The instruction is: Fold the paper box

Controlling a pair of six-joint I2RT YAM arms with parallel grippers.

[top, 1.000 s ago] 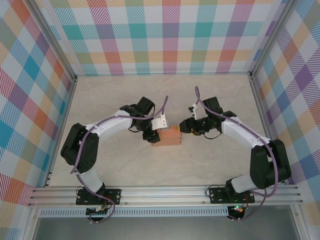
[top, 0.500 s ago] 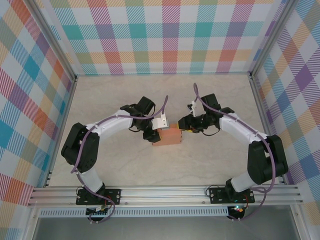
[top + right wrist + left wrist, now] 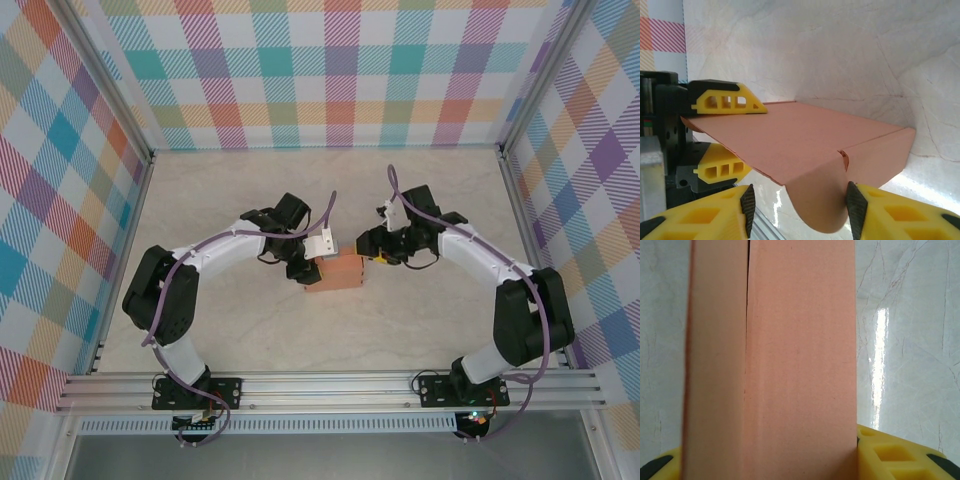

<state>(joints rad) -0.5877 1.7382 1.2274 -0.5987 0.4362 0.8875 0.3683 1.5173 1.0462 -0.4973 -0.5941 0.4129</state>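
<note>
The paper box (image 3: 340,272) is a salmon-orange flat cardboard box held above the table's middle. My left gripper (image 3: 320,265) is shut on its left end. In the left wrist view the paper box (image 3: 800,365) stands between the yellow fingers (image 3: 890,455) of that gripper (image 3: 762,455). My right gripper (image 3: 368,252) is at the box's right end. In the right wrist view a rounded flap (image 3: 822,200) of the paper box (image 3: 790,140) hangs between the jaws of my right gripper (image 3: 797,210). They are open, with a gap on the left side. The left gripper's fingers (image 3: 725,102) clamp the far end.
The pale marbled table (image 3: 250,190) is walled by checked panels (image 3: 330,70) at the back and on both sides. An aluminium rail (image 3: 330,385) runs along the near edge with both arm bases on it.
The right gripper has shifted slightly toward the back along the box's right end and its jaws have widened off the flap. The left arm and the box have stayed put.
</note>
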